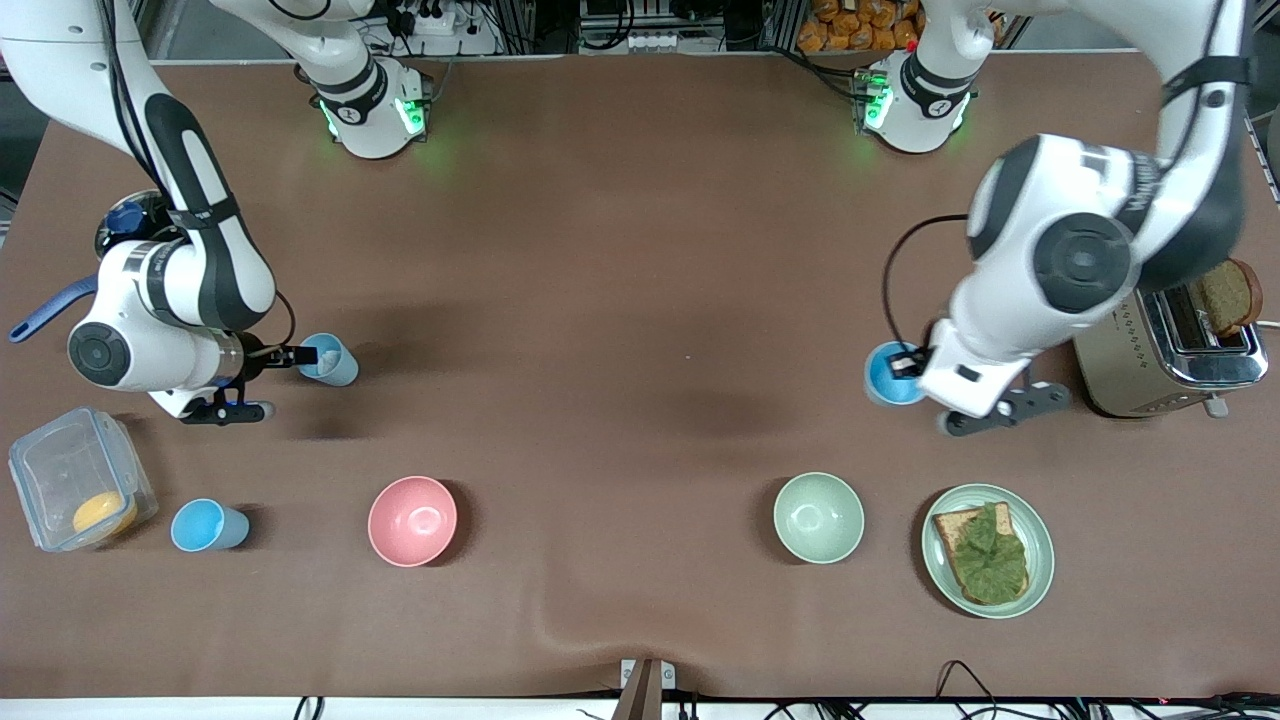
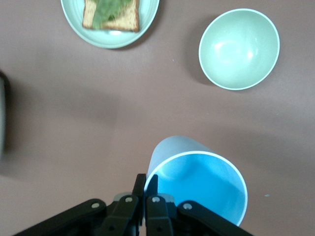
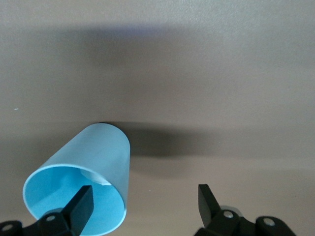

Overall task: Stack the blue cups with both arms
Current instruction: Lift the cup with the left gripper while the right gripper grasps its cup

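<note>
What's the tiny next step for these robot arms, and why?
Probably shut the right tool: it is open, with one finger inside the paler blue cup and the other outside. The left tool pinches the rim of the sky-blue cup.

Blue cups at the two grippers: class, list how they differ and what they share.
The left gripper is shut on the rim of the brighter cup; the open right gripper has just one finger inside the paler cup. The brighter cup is sky-blue inside; the paler cup shows whitish. Both are tapered and handleless.
</note>
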